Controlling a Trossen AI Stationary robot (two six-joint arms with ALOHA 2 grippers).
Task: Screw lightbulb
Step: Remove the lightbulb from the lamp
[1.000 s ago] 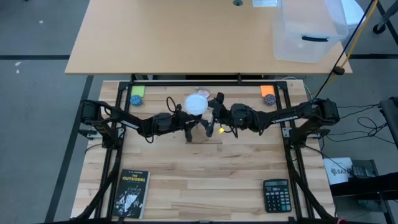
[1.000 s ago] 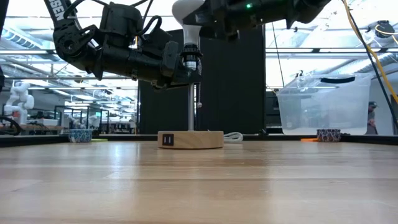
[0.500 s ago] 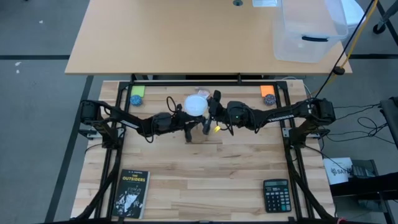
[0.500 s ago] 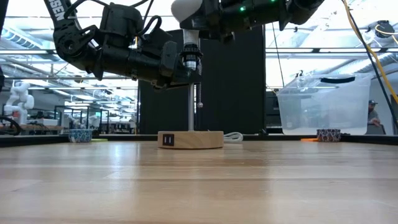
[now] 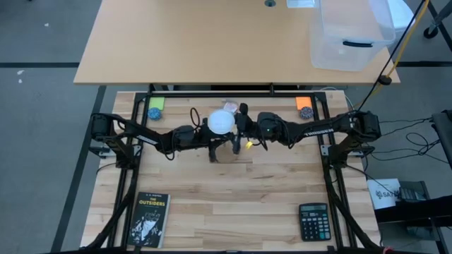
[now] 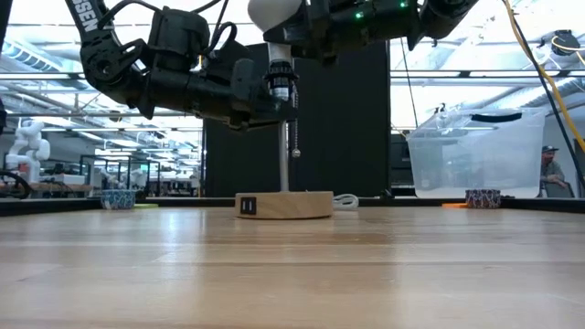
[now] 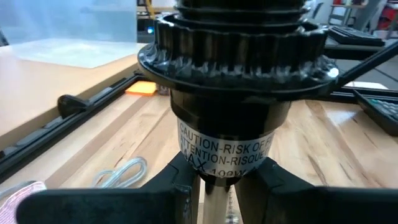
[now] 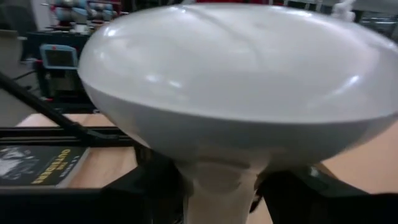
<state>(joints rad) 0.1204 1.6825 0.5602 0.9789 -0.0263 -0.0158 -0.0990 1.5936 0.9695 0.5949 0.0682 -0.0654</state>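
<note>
Jaws first: on the right gripper point(image 8: 217, 186) I find them closed on the narrow neck of the white frosted lightbulb point(image 5: 220, 121); on the left gripper point(image 7: 214, 186) they clamp the thin metal lamp post just beneath the black ribbed socket point(image 6: 280, 78). Both arms meet at mid-surface, left arm from the left, right arm from the right.

Location of the task item: I see the bulb upright, globe uppermost, directly over the socket, which stands on the post above the round tan wooden lamp base point(image 6: 283, 204). A small pull chain point(image 6: 294, 142) hangs beside the post.

Progress, in my judgement: the bulb is aligned and its pale base appears entered into the socket mouth in the low view, but I cannot tell how far the thread has engaged. Seating is not confirmed; turning down to a firm stop and release of both grips remain outstanding.

Legible markings: the socket label point(image 7: 227, 152) reads "CAUTION-RISK OF F…" over "ATTENTION-RISQUE…", with a partial third line I cannot read with certainty. The dark paperback book point(image 5: 148, 219) on the light wooden slatted surface point(image 5: 233, 204) is titled "THE OUTSIDERS". The right arm carries "TROSSEN" lettering. A black calculator point(image 5: 313, 220) lies near the opposite corner.
</note>
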